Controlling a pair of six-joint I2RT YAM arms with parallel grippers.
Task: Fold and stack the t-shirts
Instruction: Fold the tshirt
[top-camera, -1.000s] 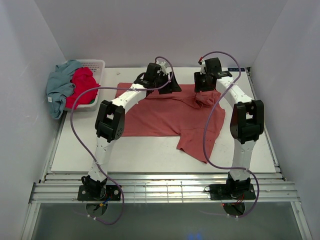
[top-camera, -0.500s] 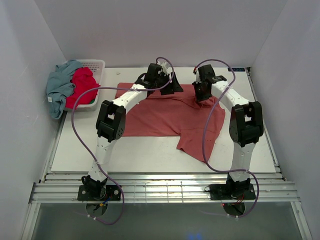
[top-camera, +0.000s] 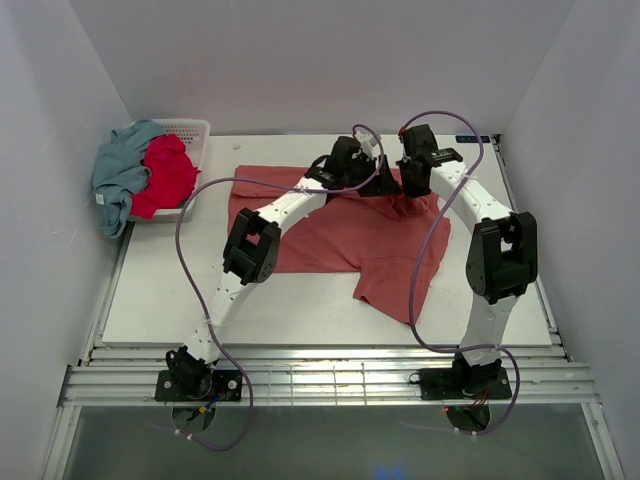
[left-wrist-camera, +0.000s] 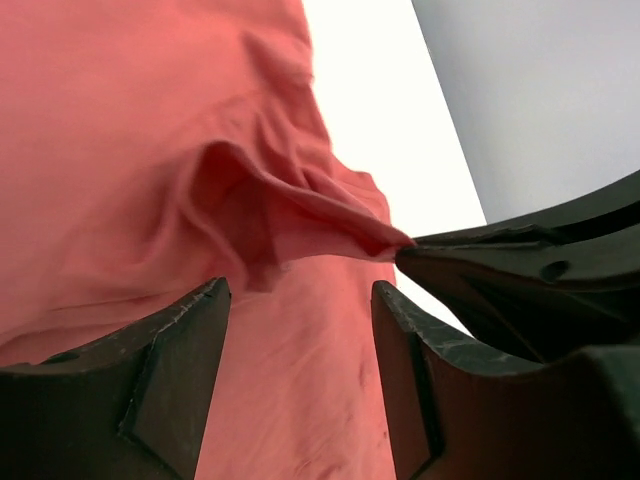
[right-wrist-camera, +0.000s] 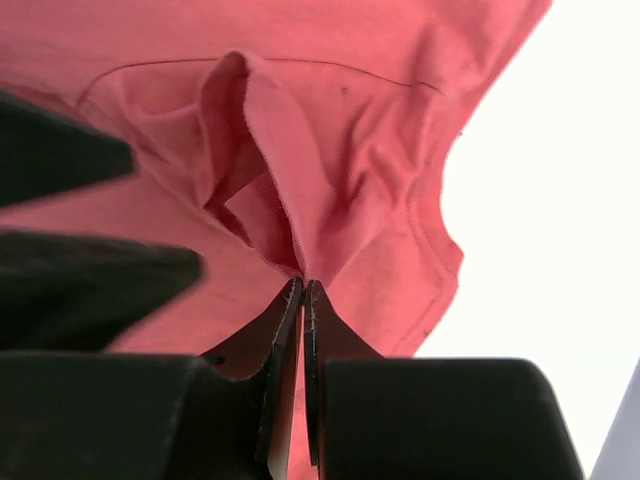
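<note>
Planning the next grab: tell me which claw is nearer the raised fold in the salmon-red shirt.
Right. The right claw is shut on the raised fold of the salmon-red shirt, pinching its edge. The left claw hangs open just beside it, without gripping it.

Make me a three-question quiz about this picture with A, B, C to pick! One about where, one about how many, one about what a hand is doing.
1. Where are the crimson t-shirt and the grey-blue t-shirt? A) on the white basket B) on the floor C) on the wall
2. How many t-shirts show? A) two B) three C) five
3. The right hand is: A) wide open B) shut on the salmon-red t-shirt C) holding a cup
Answers: 1 A, both lie heaped on it at the far left; 2 B, one of each colour; 3 B, it pinches a raised fold.
</note>
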